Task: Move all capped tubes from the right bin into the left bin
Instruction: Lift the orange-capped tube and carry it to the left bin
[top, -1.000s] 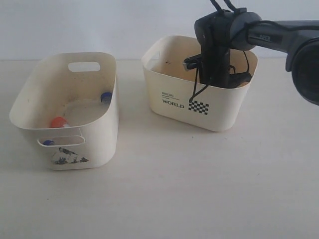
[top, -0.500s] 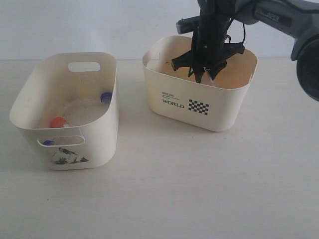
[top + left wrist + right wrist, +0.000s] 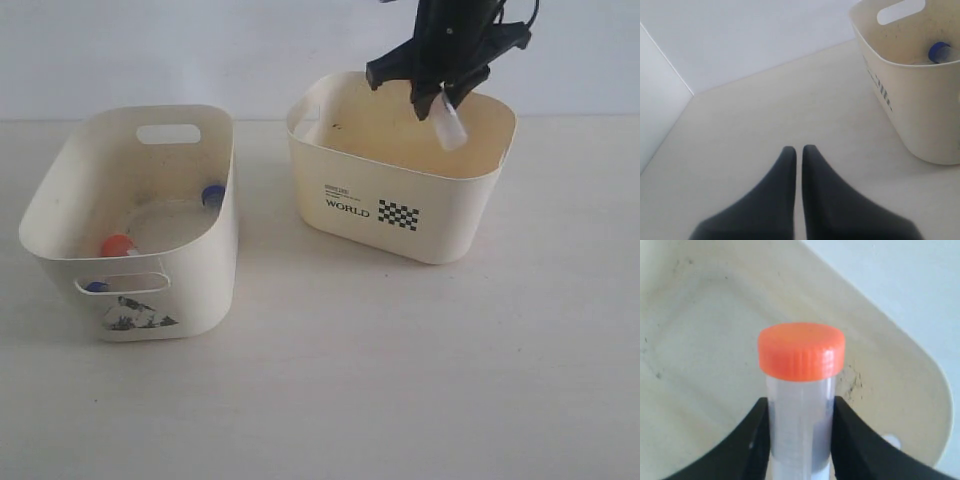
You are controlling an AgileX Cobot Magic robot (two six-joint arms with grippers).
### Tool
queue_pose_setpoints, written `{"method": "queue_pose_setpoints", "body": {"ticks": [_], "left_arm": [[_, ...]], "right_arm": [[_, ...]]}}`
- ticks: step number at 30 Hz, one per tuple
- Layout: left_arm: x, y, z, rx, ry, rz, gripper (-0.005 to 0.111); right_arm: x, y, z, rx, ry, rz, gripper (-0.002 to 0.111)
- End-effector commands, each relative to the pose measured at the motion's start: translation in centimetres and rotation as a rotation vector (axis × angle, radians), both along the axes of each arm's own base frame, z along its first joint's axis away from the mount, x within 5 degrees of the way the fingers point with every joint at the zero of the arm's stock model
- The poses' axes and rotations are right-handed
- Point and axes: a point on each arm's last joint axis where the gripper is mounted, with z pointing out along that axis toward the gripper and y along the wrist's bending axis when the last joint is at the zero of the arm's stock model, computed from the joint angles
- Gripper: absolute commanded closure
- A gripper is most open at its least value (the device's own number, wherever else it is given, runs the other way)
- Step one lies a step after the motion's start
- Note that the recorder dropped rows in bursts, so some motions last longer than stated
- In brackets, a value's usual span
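Note:
My right gripper (image 3: 438,100) hangs above the right bin (image 3: 350,190), the "WORLD" tub, shut on a whitish capped tube (image 3: 451,128) that points down over the bin's back part. In the right wrist view the same tube (image 3: 800,415) with its orange cap (image 3: 801,350) sits between both black fingers (image 3: 752,440), over the bin floor (image 3: 700,365). The left bin (image 3: 60,190) holds an orange-capped tube (image 3: 118,245) and two blue caps (image 3: 212,194) (image 3: 97,287). My left gripper (image 3: 799,150) is shut and empty over bare table, beside the left bin (image 3: 910,95).
A small pale round spot in the right wrist view is the handle opening in the right bin's end wall. A pale wall (image 3: 200,50) rises behind the beige table (image 3: 350,380). In the left wrist view, a wall corner (image 3: 670,65) stands near the table's edge.
My right gripper has risen out of the right bin with the orange-capped tube in it. The bins and the tubes in the left bin have not moved.

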Motion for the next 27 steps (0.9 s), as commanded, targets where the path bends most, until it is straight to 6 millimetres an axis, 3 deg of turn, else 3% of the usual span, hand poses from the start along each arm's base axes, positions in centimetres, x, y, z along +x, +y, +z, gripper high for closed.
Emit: {"method": "queue_pose_setpoints", "body": {"ticks": [1,5,8,12,20,23,27], "left_arm": [[0.0,0.0,0.1,-0.008,-0.006,0.002,0.102],[0.0,0.0,0.1,-0.008,-0.006,0.002,0.102],[0.0,0.0,0.1,-0.008,-0.006,0.002,0.102],[0.0,0.0,0.1,-0.008,-0.006,0.002,0.102],[0.0,0.0,0.1,-0.008,-0.006,0.002,0.102],[0.0,0.0,0.1,-0.008,-0.006,0.002,0.102],[0.0,0.0,0.1,-0.008,-0.006,0.002,0.102]], "right_arm": [[-3.5,-1.3,0.9,-0.033,0.062,0.021,0.108],[-8.3,-0.9,3.1,0.104,0.111,0.132,0.108],[-11.6,1.9,4.5,0.307,0.111,0.292,0.108],[-12.1,6.5,5.8,0.404,-0.090,0.425,0.108],[-11.8,10.1,2.9,0.419,-0.057,0.500,0.108],[-12.5,12.6,2.4,0.483,-0.079,0.648,0.108],[-12.4,15.5,2.0,0.591,-0.170,0.670,0.108]]}}
